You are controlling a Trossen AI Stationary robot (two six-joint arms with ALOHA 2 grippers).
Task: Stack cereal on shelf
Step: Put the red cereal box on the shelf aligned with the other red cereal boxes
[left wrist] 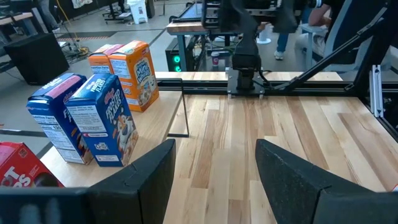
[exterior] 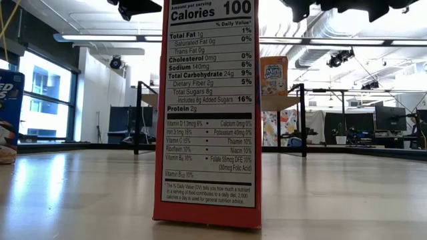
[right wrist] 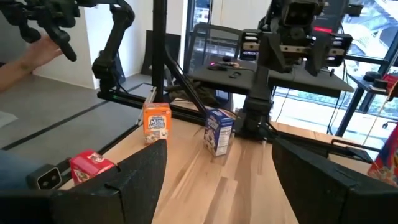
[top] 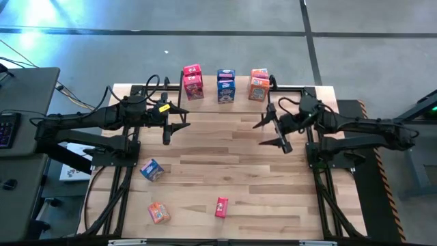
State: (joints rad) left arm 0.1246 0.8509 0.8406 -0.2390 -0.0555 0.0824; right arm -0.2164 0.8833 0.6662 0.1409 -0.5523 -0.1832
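Both pincers are released and holding nothing right now: the left gripper (top: 176, 127) hangs over the far-left part of the big light wooden tabletop (top: 232, 171) with its dark fingers (left wrist: 140, 180) spread wide, and the right gripper (top: 273, 131) mirrors it on the far-right side, jaws apart too. The low shelf with the light wooden top board on thin black legs (top: 235, 102) sits along the far edge and already carries six small cardboard cereal boxes in three pairs: red/pink (top: 193, 82), blue (top: 226, 85) and orange (top: 259, 84). Three boxes are still loose on the near half of the table: a blue one (top: 151, 169) standing on the left, an orange one (top: 158, 212) standing nearer the front edge, and a red/pink one (top: 221, 206) standing upright near the front middle. My guess is the step in hand is going for one of these, and the blue one looks like the left arm's easiest reach. To do it well I'd line the fingers up across the box's narrow faces, come straight down so it doesn't skate on the wood, and squeeze gently since thin cardboard crushes. Then lift high enough to clear the shelf's rim and the boxes already on it, and set it down on its matching colour pair.
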